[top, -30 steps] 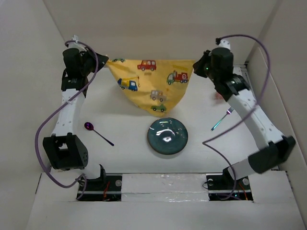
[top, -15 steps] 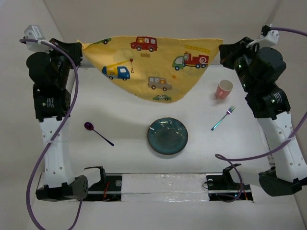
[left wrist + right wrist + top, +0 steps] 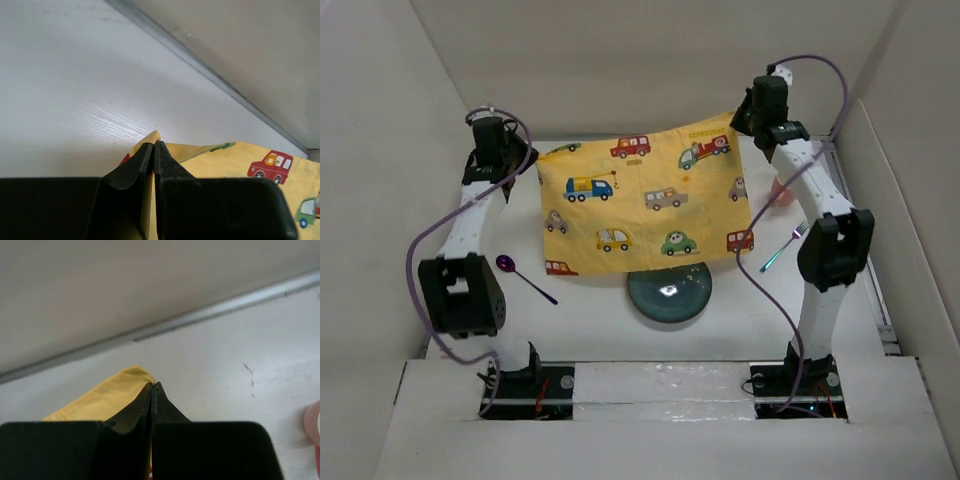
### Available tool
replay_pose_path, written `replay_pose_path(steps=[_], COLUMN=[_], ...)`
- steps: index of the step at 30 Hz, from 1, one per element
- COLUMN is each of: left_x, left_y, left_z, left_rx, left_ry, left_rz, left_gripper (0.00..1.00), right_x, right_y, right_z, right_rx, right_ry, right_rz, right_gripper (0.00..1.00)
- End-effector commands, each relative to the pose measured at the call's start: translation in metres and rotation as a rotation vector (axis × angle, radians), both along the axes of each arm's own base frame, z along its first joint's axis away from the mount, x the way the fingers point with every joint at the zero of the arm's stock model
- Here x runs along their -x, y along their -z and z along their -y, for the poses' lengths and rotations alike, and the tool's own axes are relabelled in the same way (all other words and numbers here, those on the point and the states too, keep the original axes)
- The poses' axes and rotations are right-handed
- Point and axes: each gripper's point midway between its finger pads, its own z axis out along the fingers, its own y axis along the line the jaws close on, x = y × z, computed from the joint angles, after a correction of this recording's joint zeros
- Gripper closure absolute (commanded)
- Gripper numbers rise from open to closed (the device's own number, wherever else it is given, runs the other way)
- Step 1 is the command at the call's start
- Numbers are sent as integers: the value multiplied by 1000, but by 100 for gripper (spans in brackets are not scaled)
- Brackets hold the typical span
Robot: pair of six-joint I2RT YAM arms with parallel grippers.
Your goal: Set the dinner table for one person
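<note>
I have the dinner table (image 3: pixel 585 325) as the white floor of a box, with walls close on its left, right and far sides. The yellow car-print cloth (image 3: pixel 645 205) hangs spread over the middle. Its top edge runs taut between my two arms and slants up toward the right in the overhead view. Its lower edge hides the far part of the dark teal plate (image 3: pixel 670 295); I can't tell whether they touch. Open table lies left of the plate, where the purple spoon (image 3: pixel 525 277) rests alone. The fork (image 3: pixel 782 248) lies just beside the right arm. The pink cup (image 3: pixel 782 192) is mostly hidden behind that arm. The left gripper (image 3: pixel 153 145) is pinched closed on the cloth's top-left corner, and the right gripper (image 3: pixel 152 386) on its top-right corner.
</note>
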Motion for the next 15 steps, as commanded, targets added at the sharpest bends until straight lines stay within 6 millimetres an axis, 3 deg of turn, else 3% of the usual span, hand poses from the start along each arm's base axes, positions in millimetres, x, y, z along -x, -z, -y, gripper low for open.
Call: replay_pose_path(steps=[1, 2, 3, 4, 5, 6, 7, 8, 10, 11, 13, 14, 15], left_x=[-44, -59, -75, -84, -93, -104, -110, -114, -118, -116, -110, -102, -95], left_y=[15, 47, 33, 38, 66, 55, 58, 71, 57, 55, 53, 50, 58], left_z=[0, 0, 1, 1, 5, 8, 11, 13, 16, 15, 10, 8, 3], left_rx=[28, 39, 42, 43, 52, 62, 72, 78, 75, 66, 28, 13, -7], left_ry=[-4, -4, 5, 9, 11, 26, 40, 53, 81, 79, 67, 61, 47], left_rz=[25, -38, -5, -11, -67, -44, -49, -77, -52, -56, -73, -91, -120], left_gripper=[100, 100, 100, 100, 100, 95, 85, 78, 61, 56, 45, 44, 43], right_x=[-32, -39, -53, -57, -62, -70, -74, -77, -87, -89, -89, -83, -78], right_y=[10, 22, 46, 60, 71, 86, 94, 96, 93, 91, 85, 83, 80], right_z=[13, 12, 15, 15, 14, 12, 19, 17, 19, 23, 26, 26, 27], right_rx=[-18, -23, -20, -20, -28, -31, -31, -39, -58, -66, -75, -70, -69], right_ry=[41, 45, 58, 67, 72, 75, 93, 89, 80, 82, 73, 73, 74], right_rz=[-1, -19, -53, -84, -104, -124, -133, -134, -118, -114, -119, -138, -150], right_gripper=[100, 100, 100, 100, 100, 100, 100, 100, 100, 76, 47, 37, 35])
